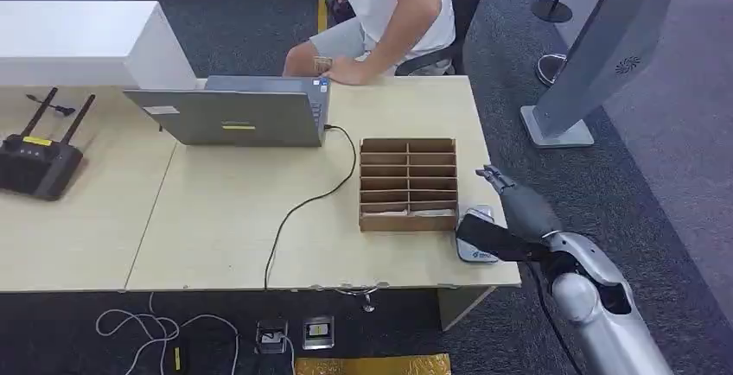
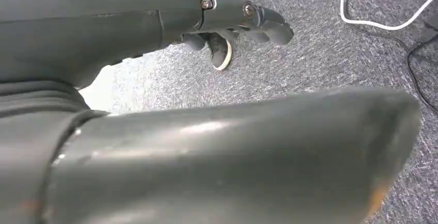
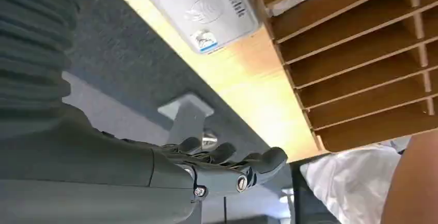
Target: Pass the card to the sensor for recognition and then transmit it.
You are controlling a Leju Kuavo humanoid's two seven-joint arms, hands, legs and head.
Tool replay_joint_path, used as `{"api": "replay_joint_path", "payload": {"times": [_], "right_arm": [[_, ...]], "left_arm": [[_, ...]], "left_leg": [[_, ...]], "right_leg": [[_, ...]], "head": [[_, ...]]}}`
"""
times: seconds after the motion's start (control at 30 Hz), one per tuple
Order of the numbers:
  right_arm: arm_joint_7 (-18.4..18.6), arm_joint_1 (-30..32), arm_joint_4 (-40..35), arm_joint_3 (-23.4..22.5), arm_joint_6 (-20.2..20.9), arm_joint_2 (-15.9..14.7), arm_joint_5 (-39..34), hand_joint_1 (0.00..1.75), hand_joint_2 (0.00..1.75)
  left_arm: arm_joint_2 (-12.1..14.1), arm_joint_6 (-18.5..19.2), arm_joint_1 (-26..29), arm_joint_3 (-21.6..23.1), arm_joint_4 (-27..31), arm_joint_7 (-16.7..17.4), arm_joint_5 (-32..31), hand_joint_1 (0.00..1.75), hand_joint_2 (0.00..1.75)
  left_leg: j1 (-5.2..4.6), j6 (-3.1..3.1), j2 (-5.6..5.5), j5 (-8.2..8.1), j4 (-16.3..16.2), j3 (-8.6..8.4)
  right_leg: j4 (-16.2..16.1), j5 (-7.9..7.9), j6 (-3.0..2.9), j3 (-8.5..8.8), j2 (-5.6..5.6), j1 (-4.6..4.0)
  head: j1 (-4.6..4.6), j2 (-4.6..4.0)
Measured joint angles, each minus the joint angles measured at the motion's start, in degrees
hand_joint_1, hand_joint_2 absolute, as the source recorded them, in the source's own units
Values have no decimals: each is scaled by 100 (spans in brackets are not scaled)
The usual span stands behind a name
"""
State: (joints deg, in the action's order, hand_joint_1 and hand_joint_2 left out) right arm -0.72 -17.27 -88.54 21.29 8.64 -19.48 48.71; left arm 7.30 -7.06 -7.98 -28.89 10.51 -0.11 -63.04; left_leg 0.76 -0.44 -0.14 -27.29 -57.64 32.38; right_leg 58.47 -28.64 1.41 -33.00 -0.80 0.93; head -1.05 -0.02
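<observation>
Right robot hand (image 1: 508, 195), lower right of frame, fingers extended and holding nothing, hovers just beside the white sensor (image 1: 477, 235) on the tabletop (image 1: 225, 219). Cards sit left, in the wooden rack (image 1: 408, 184).

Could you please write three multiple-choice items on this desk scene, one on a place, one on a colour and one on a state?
1. Where does the card sensor lie?
A. on the laptop
B. on the table beside the wooden slotted box, at the table's right end
C. on the floor

2. What colour is the router with antennas?
A. black
B. white
C. red

3. What does the right hand hold?
A. a cable
B. a cup
C. nothing visible

Answers:
1 B: the head view shows the sensor on the table, right of the wooden slotted box.
2 A: its body and antennas are black.
3 C: in the right wrist view the fingers enclose no object.
</observation>
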Motion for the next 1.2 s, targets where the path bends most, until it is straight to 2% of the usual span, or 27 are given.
{"api": "replay_joint_path", "payload": {"times": [0.17, 0.33, 0.5, 0.83, 1.2], "right_arm": [[199, 63, -70, 96, -399, -2, 1246, 0, 175], [549, 94, -48, 184, -1109, 59, 2524, 0, 175], [547, 130, 266, 210, -1847, 371, 2808, 0, 175], [440, 129, 695, 212, -1908, 678, 2685, 0, 175], [343, 128, 887, 208, -1836, 774, 2460, 0, 175]], "left_arm": [[0, 24, 0, 0, 0, 2, -4, 0, 0], [-2, 17, -3, 0, 0, 9, -22, 0, 0], [-35, -37, -12, 2, 0, 13, -13, 0, 0], [-59, -55, -11, 2, 0, 52, -7, 0, 0], [-63, -48, -11, 2, 0, 61, -2, 0, 0]], "left_leg": [[0, 0, 0, 0, 0, 1], [0, 0, 0, 0, 1, 3], [1, -2, 0, -1, 2, 2], [1, -2, -1, -1, 1, 4], [1, -2, -1, -1, 1, 3]], "right_leg": [[0, 0, 0, 0, -1, 0], [0, -1, -1, 0, -2, 0], [1, -1, -2, -1, -1, -1], [0, -1, -2, -1, -4, -1], [0, -1, -2, -1, -3, -1]], "head": [[-2, 0], [0, 0], [2, 0], [0, 0], [-2, 0]]}}
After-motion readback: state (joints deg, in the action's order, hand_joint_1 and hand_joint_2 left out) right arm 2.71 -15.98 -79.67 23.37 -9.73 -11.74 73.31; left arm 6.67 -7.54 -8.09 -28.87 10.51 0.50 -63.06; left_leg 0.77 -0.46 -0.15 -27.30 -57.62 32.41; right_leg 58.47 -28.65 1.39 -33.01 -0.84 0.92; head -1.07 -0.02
